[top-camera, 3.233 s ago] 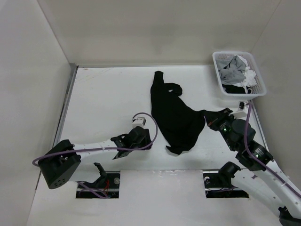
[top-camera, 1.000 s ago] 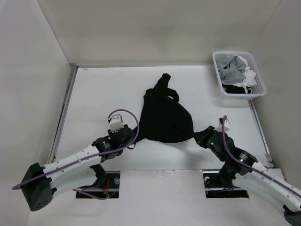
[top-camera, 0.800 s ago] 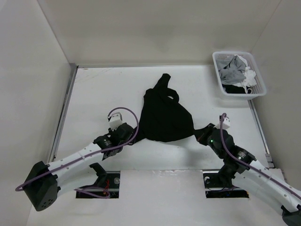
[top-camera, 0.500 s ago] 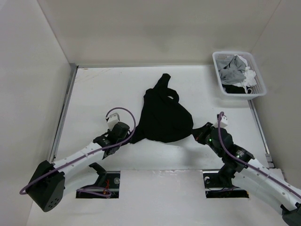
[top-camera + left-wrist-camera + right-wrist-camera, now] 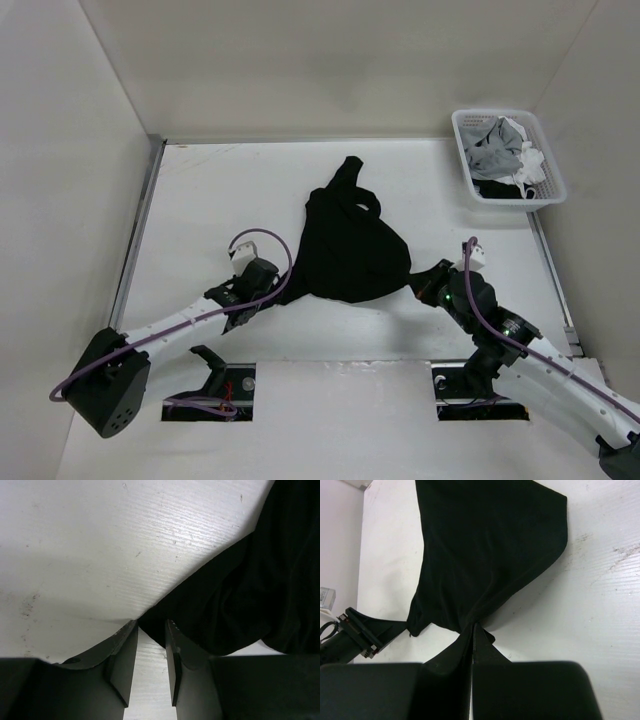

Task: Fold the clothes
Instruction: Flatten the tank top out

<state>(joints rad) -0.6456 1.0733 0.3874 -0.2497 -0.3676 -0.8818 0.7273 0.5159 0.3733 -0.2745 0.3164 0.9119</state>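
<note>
One black top (image 5: 350,250) is lying on one bench (image 5: 200,200); one white basket (image 5: 555,190) is holding one grey garment (image 5: 492,152) and one white garment (image 5: 530,160); two hands are showing, the left hand (image 5: 149,630) and the right hand (image 5: 473,630)

light: bright, even | shadows: soft | wrist views: foreground blurred | clothes (image 5: 350,245): black, folds barely visible

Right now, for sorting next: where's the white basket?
Top view: the white basket sits at the far right corner of the table, beyond the right gripper.
</note>
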